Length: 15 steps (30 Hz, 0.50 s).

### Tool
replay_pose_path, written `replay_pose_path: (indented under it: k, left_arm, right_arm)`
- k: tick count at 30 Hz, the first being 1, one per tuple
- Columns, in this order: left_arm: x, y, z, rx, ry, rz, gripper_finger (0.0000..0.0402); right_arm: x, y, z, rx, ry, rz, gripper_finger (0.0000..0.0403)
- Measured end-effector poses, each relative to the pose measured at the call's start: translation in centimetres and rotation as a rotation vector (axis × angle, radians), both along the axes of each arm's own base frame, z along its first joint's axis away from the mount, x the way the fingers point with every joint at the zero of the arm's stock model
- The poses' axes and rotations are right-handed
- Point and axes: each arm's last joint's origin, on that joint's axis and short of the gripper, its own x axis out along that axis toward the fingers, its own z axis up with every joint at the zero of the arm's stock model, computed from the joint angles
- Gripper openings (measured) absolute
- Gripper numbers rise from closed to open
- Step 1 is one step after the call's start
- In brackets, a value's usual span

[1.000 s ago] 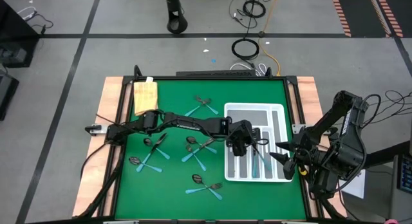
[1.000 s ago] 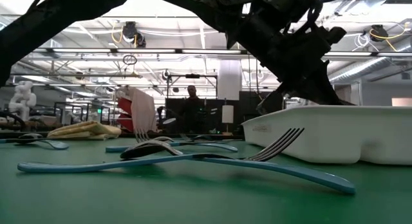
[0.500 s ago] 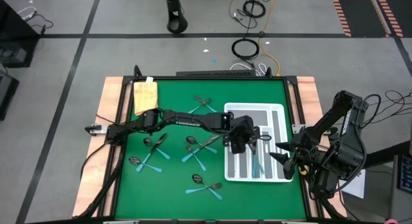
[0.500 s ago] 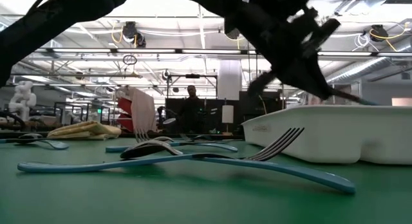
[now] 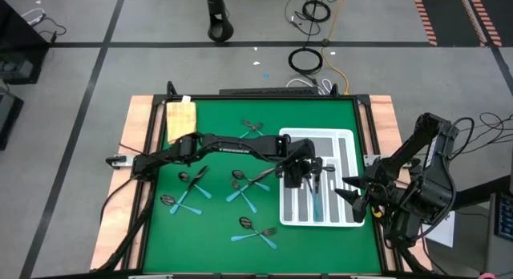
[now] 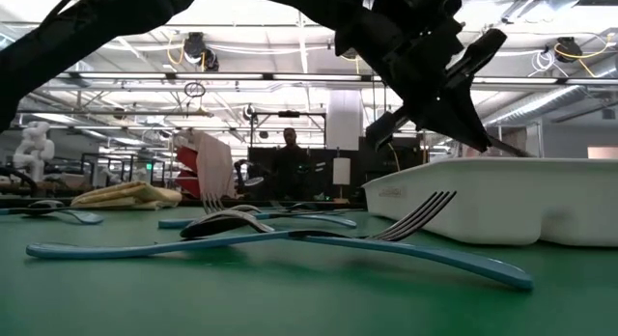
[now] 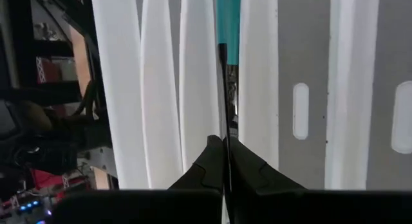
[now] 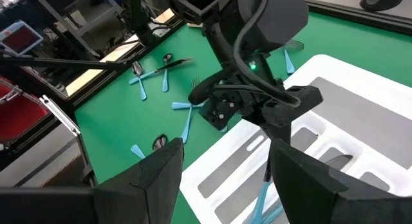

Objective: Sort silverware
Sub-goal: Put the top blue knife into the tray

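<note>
Left gripper clamped; right gripper spread

The left gripper is seen hung over the white tray w/ teal-handled silverware scattered on the green mat beyond.

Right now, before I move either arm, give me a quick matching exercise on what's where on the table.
Things:
1. left gripper
2. right gripper
3. yellow cloth
4. white tray

States:
a. open, waiting at the tray's right edge
b. folded at the mat's far left corner
c. shut on a knife, over the tray
d. right side of the green mat

Pairs: 1-c, 2-a, 3-b, 4-d
</note>
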Motion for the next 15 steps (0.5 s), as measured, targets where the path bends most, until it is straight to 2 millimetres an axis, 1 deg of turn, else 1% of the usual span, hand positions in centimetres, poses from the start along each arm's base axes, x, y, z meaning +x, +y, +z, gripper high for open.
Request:
replay_pose_path:
  k: [6, 8, 12, 15]
  left_arm:
    - [0.02, 0.07, 0.02, 0.004, -0.006, -0.009, 0.0009]
    - [0.11, -0.03, 0.12, -0.029, -0.014, -0.003, 0.0013]
    - [0.41, -0.25, 0.6, -0.162, -0.035, 0.027, 0.0034]
    - [0.39, -0.27, 0.61, -0.176, -0.029, 0.029, 0.0054]
  right_arm:
    - [0.06, 0.1, 0.02, 0.008, -0.006, 0.003, 0.0219]
    - [0.07, 0.12, 0.02, 0.006, -0.005, 0.006, 0.0219]
    - [0.07, 0.12, 0.02, 0.002, -0.003, 0.009, 0.0219]
    - [0.07, 0.13, 0.02, -0.003, -0.001, 0.014, 0.0219]
